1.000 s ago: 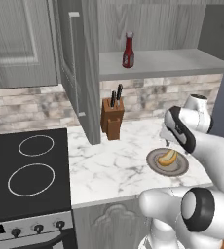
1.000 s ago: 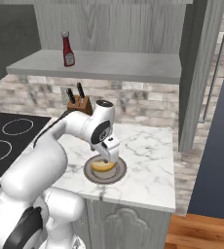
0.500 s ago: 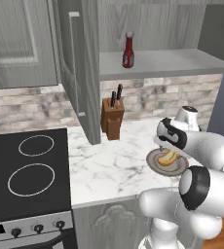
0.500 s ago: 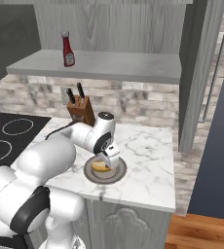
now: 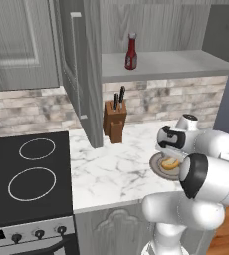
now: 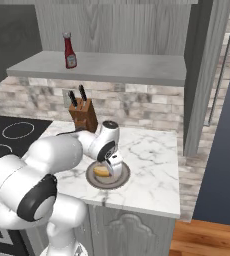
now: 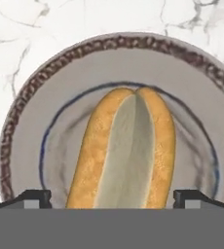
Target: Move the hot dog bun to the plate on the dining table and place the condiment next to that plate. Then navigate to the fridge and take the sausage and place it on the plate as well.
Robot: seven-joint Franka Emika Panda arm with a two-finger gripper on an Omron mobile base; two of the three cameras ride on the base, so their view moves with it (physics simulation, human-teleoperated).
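Tan-yellow hot dog bun [image 7: 128,151] lies on the grey-brown dish [image 7: 26,126], straight below the spread gripper [image 7: 112,197]; its long axis runs between the 2 fingertips [image 7: 33,195], unpinched

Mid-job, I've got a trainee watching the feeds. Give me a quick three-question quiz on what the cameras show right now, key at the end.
1. True or false: the end effector has closed on the bun.
2. What does the bun lie on? A) the bare counter B) a grey-brown dish C) the stove
3. Fill in: the ketchup bottle stands on the ____ above the knife block.

Key
1. False: the fingers stand wide, one on each side of the bun.
2. B: the dish rests on the marble counter.
3. Shelf.
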